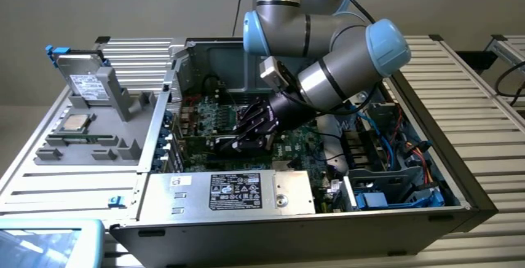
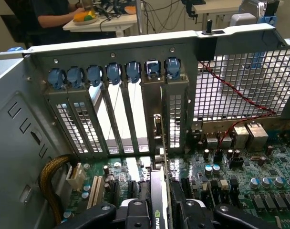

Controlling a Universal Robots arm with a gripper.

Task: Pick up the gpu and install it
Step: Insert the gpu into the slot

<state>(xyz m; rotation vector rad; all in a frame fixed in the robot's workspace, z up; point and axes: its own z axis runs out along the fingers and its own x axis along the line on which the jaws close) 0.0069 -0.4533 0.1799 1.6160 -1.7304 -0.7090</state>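
Clamped on the gpu (image 2: pixel 157 210), the claw (image 1: pixel 240 140) reached into the open metal case (image 1: pixel 426 219), holding the thin card on edge over the green motherboard (image 2: pixel 240 171), near the perforated slot covers (image 2: pixel 135 109) with their blue clips (image 2: pixel 114 72).

Open computer case (image 1: pixel 459 194), motherboard (image 2: pixel 240 176), power supply (image 1: pixel 238 191) (labelled), blue slot clips (image 2: pixel 114 72)

The gpu (image 2: pixel 157 210) shows just a thin edge in the wrist view; the gripper (image 2: pixel 158 214) covers its sides, and the picture's edge cuts both off. In the exterior view the arm (image 1: pixel 328 53) hides much of the motherboard (image 1: pixel 303 136) (the sticker (image 1: pixel 233 191) has words too small to read).
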